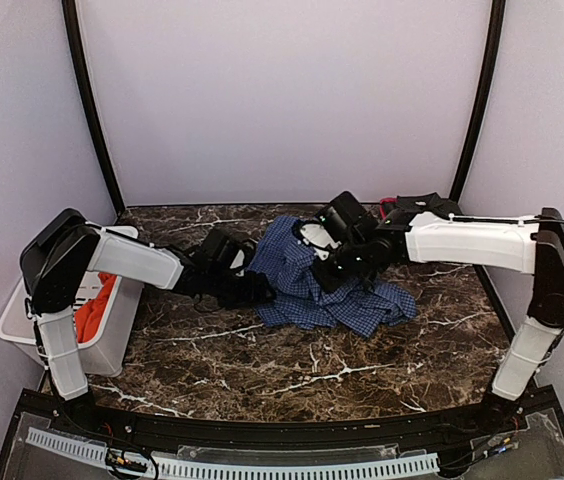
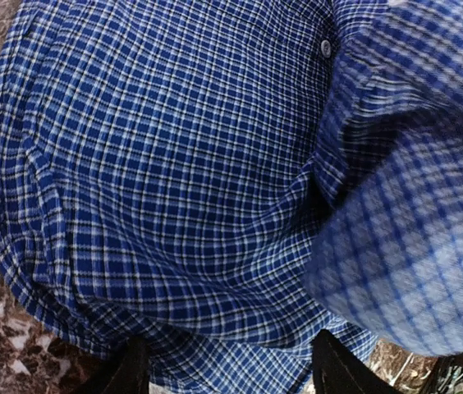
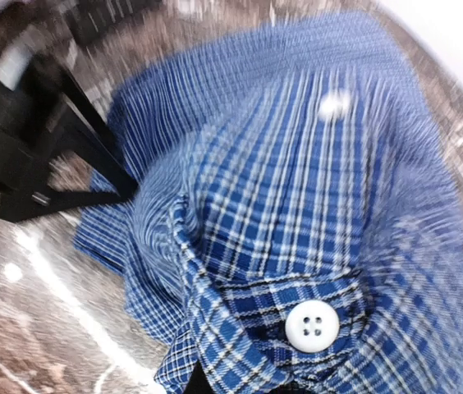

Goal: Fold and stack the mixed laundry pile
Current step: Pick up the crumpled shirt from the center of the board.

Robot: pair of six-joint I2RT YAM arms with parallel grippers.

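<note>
The blue-and-white checked shirt (image 1: 334, 285) lies crumpled in the middle of the marble table. My left gripper (image 1: 255, 290) is at its left edge; in the left wrist view its two dark fingers (image 2: 129, 371) stand wide apart and open, with checked cloth (image 2: 174, 164) filling the gap between them (image 2: 231, 379). My right gripper (image 1: 325, 273) is over the shirt's top middle. In the blurred right wrist view a bunched cuff with a white button (image 3: 312, 326) covers its jaws, which look shut on it. The orange-red shirt (image 1: 92, 308) lies in the basket at the left.
The white plastic basket (image 1: 22, 325) stands at the table's left edge beside the left arm. A red and black object (image 1: 402, 207) sits at the back right. The left gripper shows as a dark shape in the right wrist view (image 3: 43, 139). Walls enclose the back and sides.
</note>
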